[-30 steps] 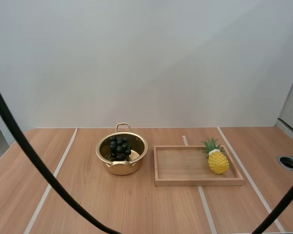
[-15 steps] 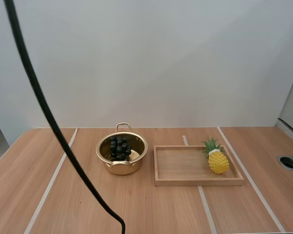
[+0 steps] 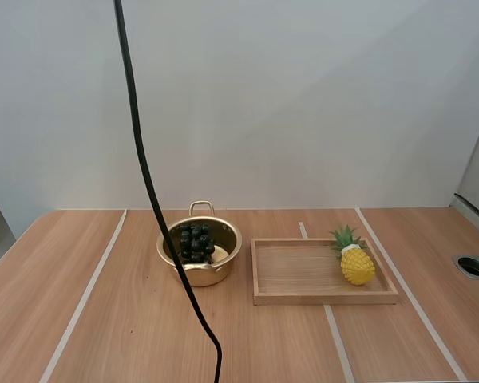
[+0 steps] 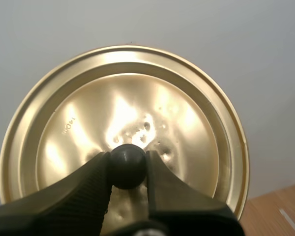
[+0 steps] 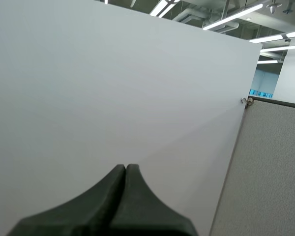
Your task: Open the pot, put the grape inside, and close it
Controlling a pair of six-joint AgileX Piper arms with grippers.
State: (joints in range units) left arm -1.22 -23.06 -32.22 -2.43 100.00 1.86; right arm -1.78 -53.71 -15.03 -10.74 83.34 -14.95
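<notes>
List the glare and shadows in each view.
Left wrist view: bright, blotchy glare spreads over the gold lid around its knob, which the left gripper pinches. High view: soft, even light, a glint on the front of the pot, and the grapes nearly black inside. Right wrist view: the right gripper is a dark, unlit wedge.

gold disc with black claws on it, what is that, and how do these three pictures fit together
It is a two-armed robot. One camera looks down over the table from behind; the other two ride on the arms' wrists. On the table stand an open gold pot with grapes inside, and a wooden tray holding a pineapple. The gold disc is the pot's lid, seen from the left wrist: the left claw pinches its black knob. The right claw is shut on nothing.
</notes>
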